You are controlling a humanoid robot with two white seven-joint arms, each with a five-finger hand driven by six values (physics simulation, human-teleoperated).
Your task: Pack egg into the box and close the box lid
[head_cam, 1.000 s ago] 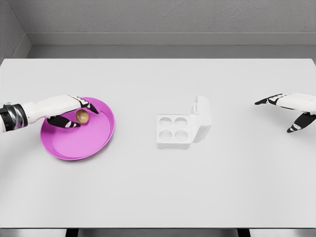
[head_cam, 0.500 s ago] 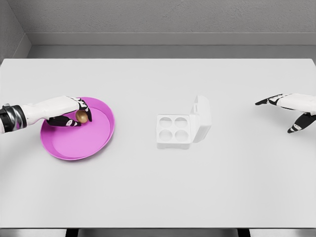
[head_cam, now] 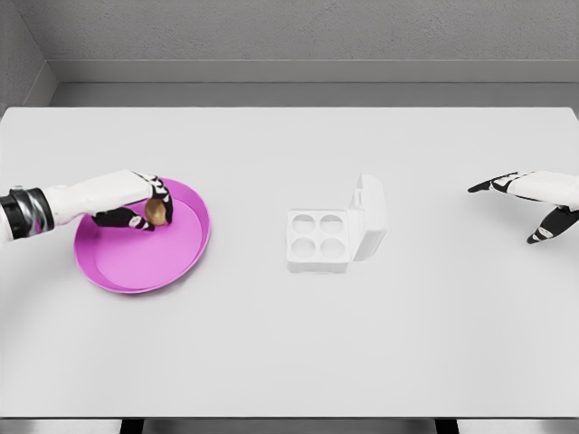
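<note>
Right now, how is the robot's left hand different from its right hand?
The left hand is curled around the small brown egg over the round pink plate; the right hand holds nothing. The left hand's fingers are closed; the right hand's are spread. Both are white with black fingertips.

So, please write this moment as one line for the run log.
left robot hand: shut on egg over pink plate | right robot hand: open, idle | box: empty, lid open

The plate (head_cam: 145,258) lies at the table's (head_cam: 289,344) left, with the egg (head_cam: 156,211) over its far part. The box (head_cam: 333,233) sits near the middle, its lid (head_cam: 370,217) standing at its right.
</note>
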